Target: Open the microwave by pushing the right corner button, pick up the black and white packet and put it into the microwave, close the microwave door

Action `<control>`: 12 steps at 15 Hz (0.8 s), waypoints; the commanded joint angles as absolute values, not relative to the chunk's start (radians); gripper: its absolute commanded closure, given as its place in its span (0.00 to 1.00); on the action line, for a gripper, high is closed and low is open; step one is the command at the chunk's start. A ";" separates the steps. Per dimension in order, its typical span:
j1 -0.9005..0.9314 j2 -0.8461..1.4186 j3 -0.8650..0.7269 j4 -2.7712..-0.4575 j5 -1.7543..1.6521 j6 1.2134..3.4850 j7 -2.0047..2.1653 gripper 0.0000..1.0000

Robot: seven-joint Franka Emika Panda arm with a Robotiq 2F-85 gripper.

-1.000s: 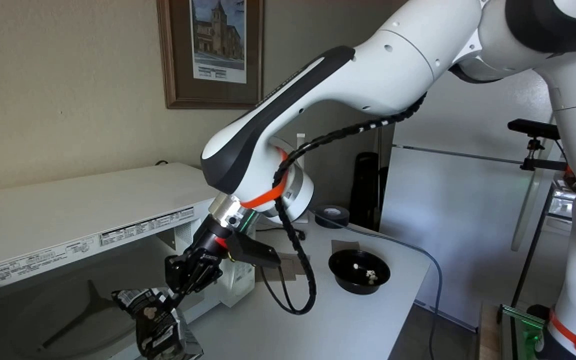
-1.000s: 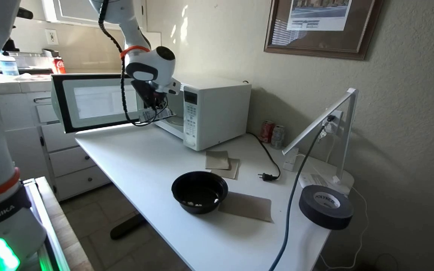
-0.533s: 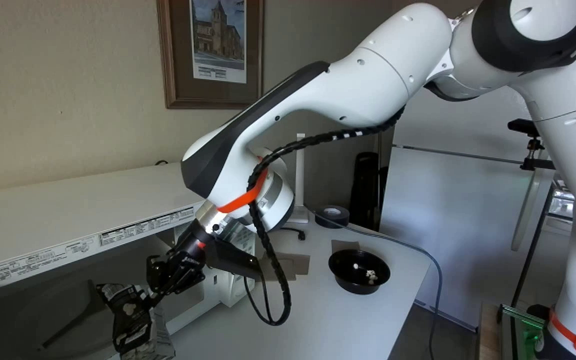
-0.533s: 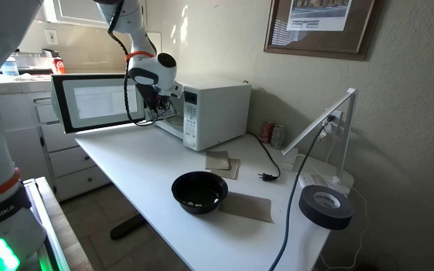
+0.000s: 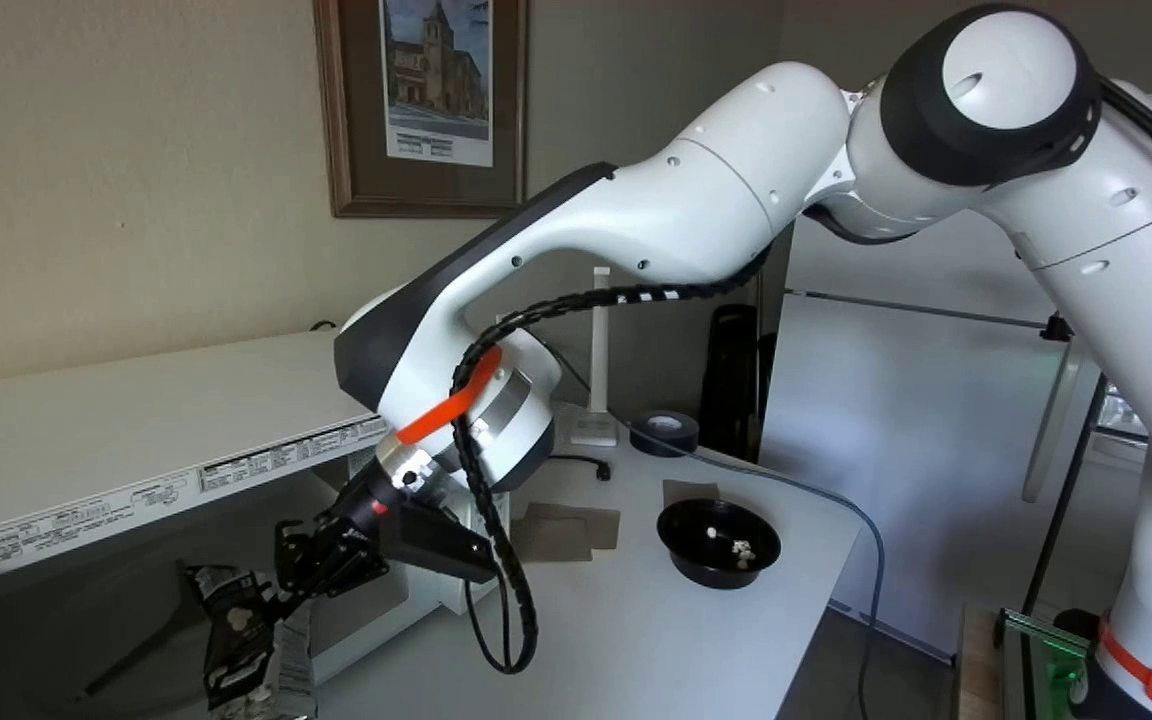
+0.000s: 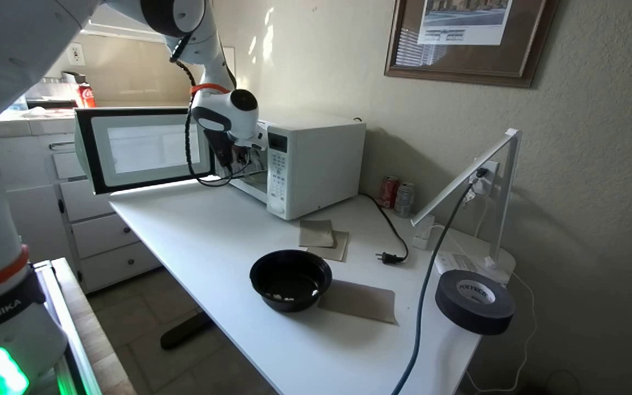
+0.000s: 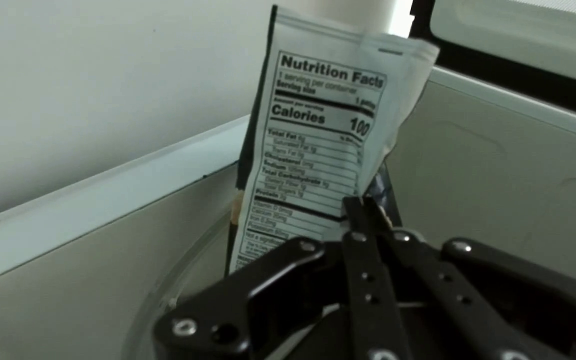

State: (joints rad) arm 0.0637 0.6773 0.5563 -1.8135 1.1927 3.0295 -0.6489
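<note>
The black and white packet hangs tilted at the open front of the white microwave. My gripper is shut on its edge. In the wrist view the fingertips pinch the packet, whose white nutrition label faces the camera. The glass turntable and cavity walls show behind it. In an exterior view the microwave door stands wide open, and the packet is mostly hidden behind my wrist and cable. The opening button is low on the control panel. I cannot tell whether the packet touches the turntable.
A black bowl with white bits stands on the white table. Brown paper pieces, a power plug, a tape roll, two cans and a lamp are around it. A loose cable loops under my wrist.
My arm has stretched toward the microwave, carrying the packet left and slightly down in an exterior view, farther into the opening. The grip stays shut. The door has not moved.
</note>
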 commanded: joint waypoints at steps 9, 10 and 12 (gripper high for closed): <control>0.009 0.885 0.741 -1.612 1.330 3.281 -0.810 1.00; 0.008 0.899 0.752 -1.598 1.325 3.297 -0.805 1.00; 0.008 0.929 0.773 -1.573 1.309 3.327 -0.798 1.00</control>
State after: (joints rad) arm 0.0227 0.8487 0.7227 -1.6539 1.3020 3.2779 -0.7535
